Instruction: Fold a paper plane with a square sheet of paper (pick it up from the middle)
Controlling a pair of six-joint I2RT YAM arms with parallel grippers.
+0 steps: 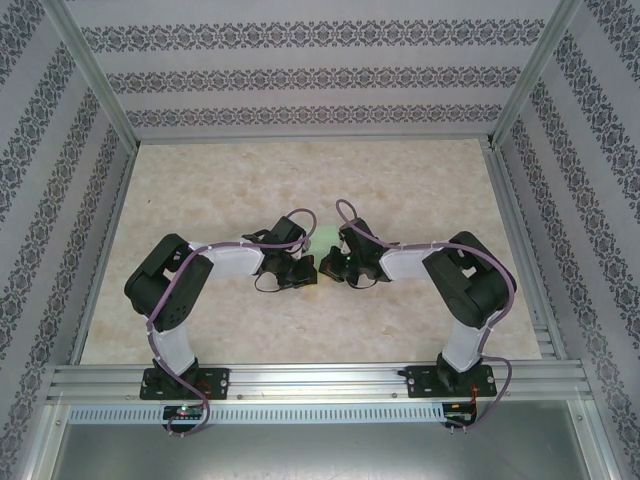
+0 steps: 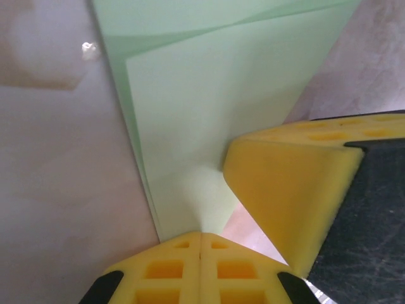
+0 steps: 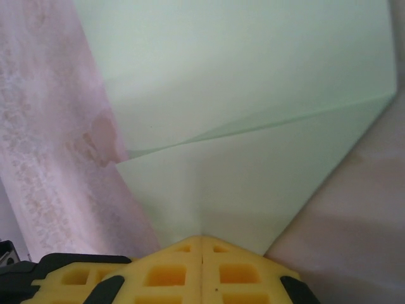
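in left-wrist view, right gripper on paper

Paper matt, smooth — fingertips matt yellow plastic.

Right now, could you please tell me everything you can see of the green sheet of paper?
The sheet of paper is thin, pale green, plain and unmarked. It is partly folded: overlapping flaps lie on one another, with diagonal fold edges visible in both wrist views. It is over the middle of the table, between the two arms. The left gripper and the right gripper are each shut on its near edge, close together. From above, a sliver of green shows between them.
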